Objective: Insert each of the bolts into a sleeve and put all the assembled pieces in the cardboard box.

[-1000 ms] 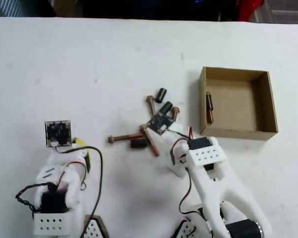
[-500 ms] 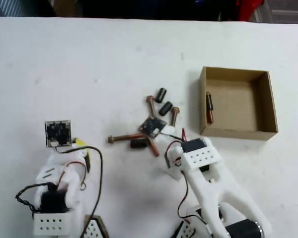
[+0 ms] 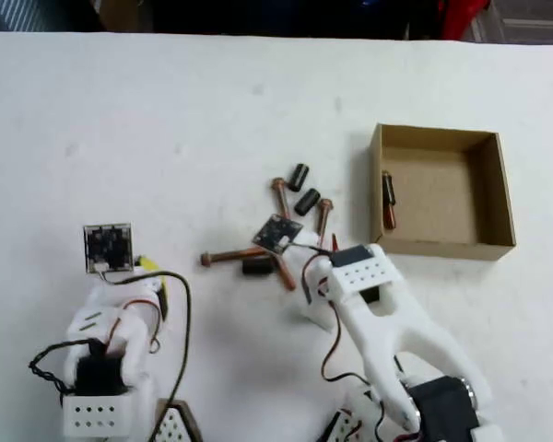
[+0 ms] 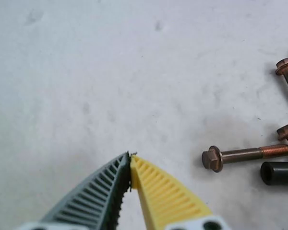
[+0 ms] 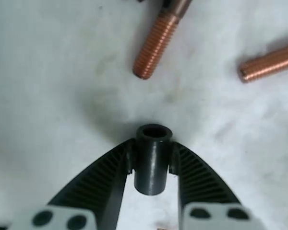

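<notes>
In the high view the cardboard box (image 3: pixel 442 247) stands toward the right edge of the bench (image 3: pixel 120 110), and one assembled piece (image 3: pixel 388 200) lies inside it against a side wall. In the middle of the bench the loose parts are scattered: a long bolt (image 3: pixel 230 257) lying flat, a loose sleeve (image 3: pixel 256 266) just beside it, and other bolts and sleeves a little nearer the far edge. The right arm (image 3: pixel 378 304) stands over the near side of this group. The left arm (image 3: pixel 111 341) sits by the near edge toward the left corner, well apart from the parts. In the left wrist view the left jaws are closed tip against tip with nothing between them, and beyond them lie the long bolt (image 4: pixel 245 155) and the loose sleeve (image 4: pixel 281 172). In the right wrist view the right jaws are closed on a held sleeve (image 5: pixel 153 160), pressing it from both sides, with its open bore turned forward. The threaded end of a near bolt (image 5: pixel 156 45) lies just ahead of it. I judge that the insertion of a second piece is in hand, with the sleeve taken but no bolt in it yet. The next move calls for bringing the bore and a threaded tip onto one line, and a bolt lying free may slide away when pushed, so it probably needs to be held.
</notes>
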`<state>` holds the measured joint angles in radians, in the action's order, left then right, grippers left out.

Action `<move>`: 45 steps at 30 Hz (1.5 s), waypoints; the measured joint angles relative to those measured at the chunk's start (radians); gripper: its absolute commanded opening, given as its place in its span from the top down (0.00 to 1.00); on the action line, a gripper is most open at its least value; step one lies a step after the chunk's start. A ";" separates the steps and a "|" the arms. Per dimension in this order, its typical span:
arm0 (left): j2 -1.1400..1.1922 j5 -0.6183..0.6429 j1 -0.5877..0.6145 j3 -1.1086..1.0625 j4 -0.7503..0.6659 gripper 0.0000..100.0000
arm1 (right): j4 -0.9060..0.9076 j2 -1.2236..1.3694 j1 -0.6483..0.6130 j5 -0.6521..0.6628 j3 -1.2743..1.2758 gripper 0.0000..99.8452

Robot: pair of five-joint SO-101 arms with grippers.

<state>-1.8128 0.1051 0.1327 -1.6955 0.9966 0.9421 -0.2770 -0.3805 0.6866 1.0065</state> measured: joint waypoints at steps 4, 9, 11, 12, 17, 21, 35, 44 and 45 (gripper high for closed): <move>0.000 0.000 0.000 0.000 0.000 0.98 | -0.002 0.002 0.002 0.000 -0.009 0.98; 0.000 0.000 0.000 0.000 0.000 0.98 | -0.002 0.008 0.002 0.000 -0.015 0.98; 0.000 0.000 0.000 0.000 0.000 0.98 | 0.000 0.020 0.002 0.000 -0.028 0.98; 0.000 0.000 0.000 0.000 0.000 0.98 | 0.008 0.012 0.003 0.000 -0.032 0.98; 0.000 0.000 0.000 0.000 0.000 0.98 | 0.101 -0.095 -0.002 0.000 -0.052 0.98; 0.000 0.000 0.000 0.000 0.000 0.98 | 0.166 -0.265 0.026 0.000 -0.055 0.98; 0.000 -0.075 0.000 0.000 0.014 0.98 | 0.313 -0.844 0.034 -0.123 -0.055 0.98; 0.000 -0.333 0.000 0.000 0.035 0.98 | 0.235 -0.864 0.034 -0.318 -0.049 0.98; 0.000 -0.338 0.000 0.000 0.035 0.98 | 0.218 -0.867 0.034 -0.334 -0.037 0.98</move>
<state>-1.8128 -0.2325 0.1327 -1.6955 1.0319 1.1600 -1.1439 -0.3468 0.3521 0.9697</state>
